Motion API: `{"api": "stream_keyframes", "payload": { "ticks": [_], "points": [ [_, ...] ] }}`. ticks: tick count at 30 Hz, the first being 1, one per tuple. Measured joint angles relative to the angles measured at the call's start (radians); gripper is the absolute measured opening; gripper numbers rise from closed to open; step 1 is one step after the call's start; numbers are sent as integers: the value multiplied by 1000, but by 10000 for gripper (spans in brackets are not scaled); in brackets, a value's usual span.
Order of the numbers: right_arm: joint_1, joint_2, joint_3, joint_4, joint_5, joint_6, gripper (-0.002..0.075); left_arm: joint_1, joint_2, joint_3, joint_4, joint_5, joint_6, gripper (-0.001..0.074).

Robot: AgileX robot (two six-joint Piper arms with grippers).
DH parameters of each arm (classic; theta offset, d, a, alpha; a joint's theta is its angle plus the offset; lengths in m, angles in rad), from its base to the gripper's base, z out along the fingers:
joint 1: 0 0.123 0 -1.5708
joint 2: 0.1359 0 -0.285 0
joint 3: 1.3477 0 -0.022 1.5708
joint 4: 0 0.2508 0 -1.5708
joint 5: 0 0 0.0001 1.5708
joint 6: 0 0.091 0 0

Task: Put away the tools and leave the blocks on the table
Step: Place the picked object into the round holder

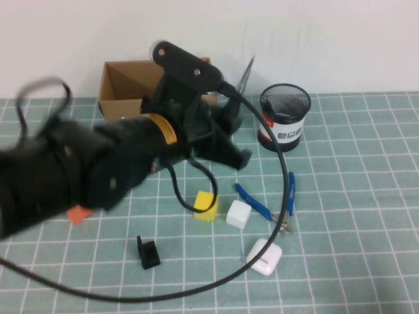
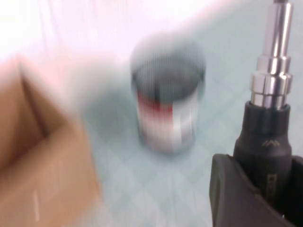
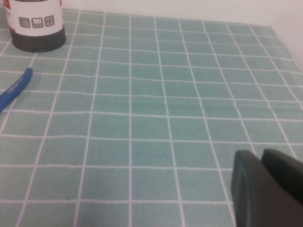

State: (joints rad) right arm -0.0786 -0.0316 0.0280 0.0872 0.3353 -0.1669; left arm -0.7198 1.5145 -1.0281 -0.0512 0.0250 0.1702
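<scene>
Left gripper (image 2: 258,189) clamped on screwdriver (image 2: 270,94), mid-air near mesh pen cup (image 1: 285,116). Risk: shaft clipping rim, toppling cup. Right gripper (image 3: 265,189) low over worktop (image 3: 165,118), jaws seemingly together.

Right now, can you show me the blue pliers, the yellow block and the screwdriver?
blue pliers (image 1: 262,204): high view, on the left blue handle.
yellow block (image 1: 205,204): high view, on its top face.
screwdriver (image 2: 265,137): left wrist view, on the black handle, held in the left hand (image 2: 251,189).
</scene>
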Motion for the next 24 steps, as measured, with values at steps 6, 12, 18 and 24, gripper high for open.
{"api": "stream_keyframes", "payload": {
  "ticks": [6, 12, 18, 24],
  "points": [
    [0, 0, 0, 0, 0, 0, -7, 9, 88, 84, 148, -615, -236, 177],
    [0, 0, 0, 0, 0, 0, -7, 20, 268, -57, 306, -731, -425, 177],
    [0, 0, 0, 0, 0, 0, -7, 21, 424, -245, 339, -745, -476, 177],
    [0, 0, 0, 0, 0, 0, -7, 23, 563, -391, 341, -741, -495, 177]
  ]
}}
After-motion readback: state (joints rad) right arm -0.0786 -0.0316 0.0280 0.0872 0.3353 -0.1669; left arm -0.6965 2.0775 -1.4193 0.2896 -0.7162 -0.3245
